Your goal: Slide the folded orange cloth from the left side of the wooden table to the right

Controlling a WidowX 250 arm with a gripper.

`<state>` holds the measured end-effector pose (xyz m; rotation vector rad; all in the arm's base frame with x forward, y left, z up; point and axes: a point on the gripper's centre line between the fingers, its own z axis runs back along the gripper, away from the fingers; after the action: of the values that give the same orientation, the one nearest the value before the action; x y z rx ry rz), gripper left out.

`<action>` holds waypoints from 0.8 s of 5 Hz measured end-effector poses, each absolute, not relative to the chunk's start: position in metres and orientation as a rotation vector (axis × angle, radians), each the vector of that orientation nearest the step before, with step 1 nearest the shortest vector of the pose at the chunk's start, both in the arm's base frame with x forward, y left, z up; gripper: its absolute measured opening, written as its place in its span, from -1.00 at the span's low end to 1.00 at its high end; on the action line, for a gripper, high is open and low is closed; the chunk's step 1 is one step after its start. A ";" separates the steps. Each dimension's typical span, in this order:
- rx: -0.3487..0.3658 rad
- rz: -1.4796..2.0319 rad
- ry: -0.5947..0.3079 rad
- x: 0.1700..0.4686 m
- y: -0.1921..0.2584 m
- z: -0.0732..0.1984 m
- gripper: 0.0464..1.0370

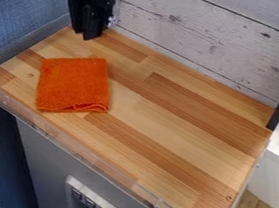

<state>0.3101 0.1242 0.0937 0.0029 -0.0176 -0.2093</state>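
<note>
Here, black pincer [85,34] over wooden counter [179,128], open or shut unclear, orange cloth [73,85] nearby.

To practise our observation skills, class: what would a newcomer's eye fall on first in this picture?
Probably the bright orange, folded fabric cloth, lying flat on the left part of the striped, light-brown wooden tabletop. Next, perhaps, the black two-finger robot gripper, hanging above the tabletop's far left corner, in front of the whitewashed plank wall.
</note>
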 end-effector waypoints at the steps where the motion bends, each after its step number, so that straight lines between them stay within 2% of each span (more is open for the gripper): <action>1: 0.000 -0.209 -0.003 0.307 0.124 0.074 -0.79; 2: -0.003 -0.216 0.009 0.305 0.124 0.052 -0.96; 4: 0.000 -0.201 0.007 0.304 0.124 0.023 -0.97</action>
<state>0.3044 0.1240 0.0227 0.0004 0.0072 -0.2006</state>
